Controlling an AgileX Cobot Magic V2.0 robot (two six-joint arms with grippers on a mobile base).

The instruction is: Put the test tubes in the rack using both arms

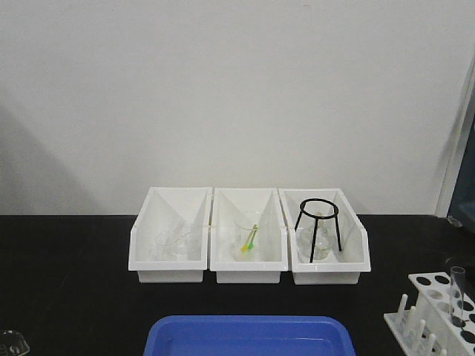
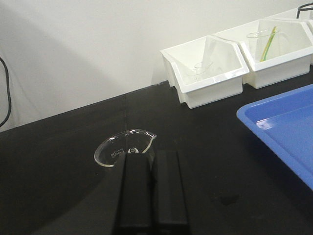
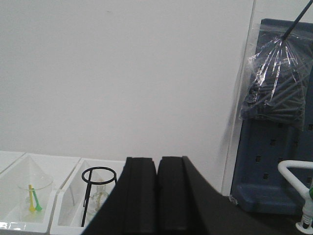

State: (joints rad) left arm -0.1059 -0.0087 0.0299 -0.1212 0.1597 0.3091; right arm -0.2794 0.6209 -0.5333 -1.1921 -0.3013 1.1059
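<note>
On the black table (image 1: 74,297), three white bins (image 1: 249,237), one test tube (image 1: 456,295) in one rack (image 1: 434,315); both arms' jaws closed, empty.

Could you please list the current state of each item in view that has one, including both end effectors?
Left end effector: shut, holding nothing.
Right end effector: shut, holding nothing.
Test tube: upright in a hole of the rack.
Rack: upright, other visible holes unfilled.
Beaker: upright, empty, just ahead of the left end effector.
Blue tray: empty where visible.
Tripod stand: upright in the right-hand bin.
</note>
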